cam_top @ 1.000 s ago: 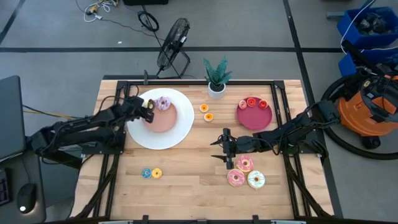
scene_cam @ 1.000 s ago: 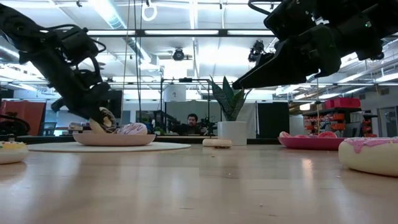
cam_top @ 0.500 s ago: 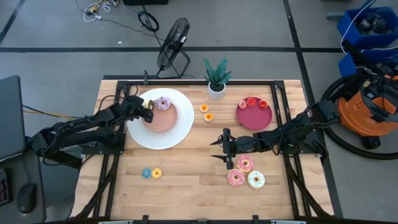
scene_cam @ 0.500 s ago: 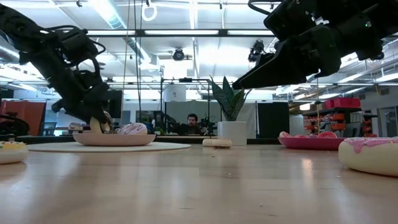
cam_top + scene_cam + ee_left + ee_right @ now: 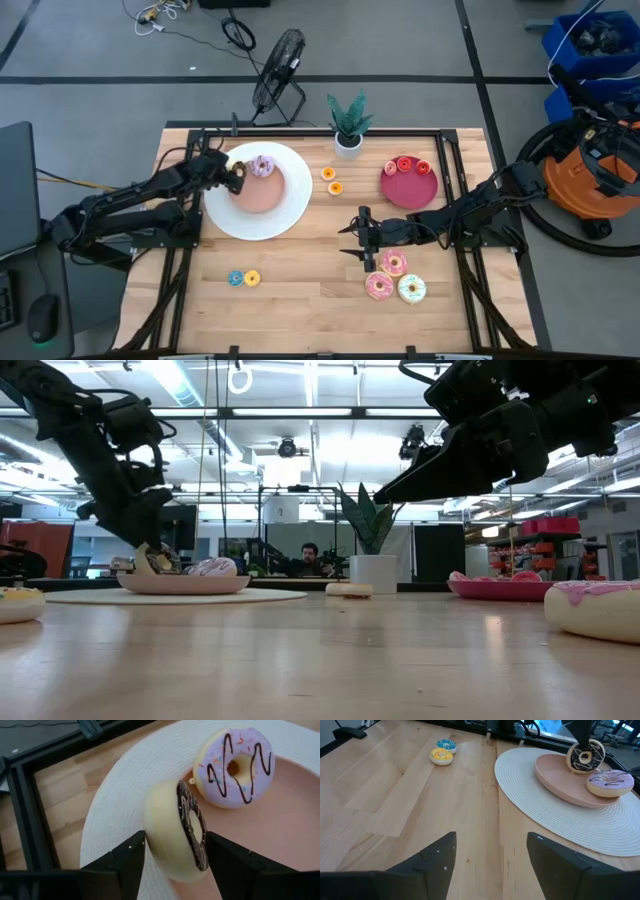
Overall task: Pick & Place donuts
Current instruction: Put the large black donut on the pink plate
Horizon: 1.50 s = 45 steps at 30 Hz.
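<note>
A chocolate donut (image 5: pixel 185 835) stands on its edge on the pink dish (image 5: pixel 268 195), next to a purple donut (image 5: pixel 235 765) lying flat. The dish sits on the big white plate (image 5: pixel 290 215). My left gripper (image 5: pixel 172 845) is open, one finger on each side of the chocolate donut (image 5: pixel 580 756). My right gripper (image 5: pixel 362 240) hovers open and empty at mid-table, beside three frosted donuts (image 5: pixel 393 264) lying on the wood. My left gripper comes at the chocolate donut slanting down from the table's left. One finger (image 5: pixel 127 857) faces its plain back and one finger (image 5: pixel 225 860) its frosted face. I cannot tell whether either finger touches it. The donut's lower rim rests on the dish.
A blue and a yellow small donut (image 5: pixel 243 278) lie near the front left. Two orange ones (image 5: pixel 331 180) lie mid-table. The magenta dish (image 5: pixel 409 188) holds red ones at the far right. A potted plant (image 5: pixel 348 125) stands at the far edge. A black frame (image 5: pixel 180 240) borders the table.
My left arm has risen a little over the pink dish. The chocolate donut has stayed standing on its edge at the same spot on the dish.
</note>
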### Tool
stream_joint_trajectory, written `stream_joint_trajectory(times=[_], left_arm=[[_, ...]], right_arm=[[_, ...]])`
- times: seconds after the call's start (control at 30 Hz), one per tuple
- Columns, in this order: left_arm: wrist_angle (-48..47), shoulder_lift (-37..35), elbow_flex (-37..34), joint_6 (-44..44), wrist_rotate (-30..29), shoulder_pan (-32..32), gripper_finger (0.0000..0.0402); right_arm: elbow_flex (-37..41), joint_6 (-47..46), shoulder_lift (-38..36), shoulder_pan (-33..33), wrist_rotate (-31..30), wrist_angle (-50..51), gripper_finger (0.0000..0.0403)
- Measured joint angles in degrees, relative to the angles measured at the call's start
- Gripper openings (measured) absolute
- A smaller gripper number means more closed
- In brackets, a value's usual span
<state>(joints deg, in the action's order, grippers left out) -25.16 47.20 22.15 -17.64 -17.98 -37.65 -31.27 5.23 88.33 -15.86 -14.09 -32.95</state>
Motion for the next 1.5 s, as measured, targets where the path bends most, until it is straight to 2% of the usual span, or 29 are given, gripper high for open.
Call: stream_joint_trajectory(times=[0.27,0.6,0.77,0.93,1.03,1.2,1.5], left_arm=[[-1.45,0.02,-0.07,-3.16,-0.26,0.0,0.0173],[-1.79,0.07,-0.09,-3.77,-0.39,0.0,0.0055],[-0.26,0.07,-0.09,-2.44,-0.42,0.0,0.002],[5.61,0.04,-0.13,-1.21,1.74,0.99,0.0016],[5.57,0.09,-0.13,-1.21,3.19,1.18,0.0016],[3.39,0.54,-0.15,-1.67,2.78,1.07,0.0017],[3.4,1.37,-0.15,-1.49,0.18,1.14,0.0051]], right_arm=[[0.0,0.02,0.0,0.0,0.0,0.02,0.0252],[0.0,-0.01,0.0,0.0,0.02,0.33,0.0252],[0.0,-0.12,0.0,0.0,0.02,0.52,0.0252],[0.0,-0.2,0.0,0.02,0.02,0.88,0.0252],[0.0,-0.2,0.0,0.0,0.02,0.94,0.0252],[0.0,-0.2,0.0,0.01,0.02,0.92,0.0252],[0.0,-0.2,0.0,0.02,0.02,0.9,0.0252]])
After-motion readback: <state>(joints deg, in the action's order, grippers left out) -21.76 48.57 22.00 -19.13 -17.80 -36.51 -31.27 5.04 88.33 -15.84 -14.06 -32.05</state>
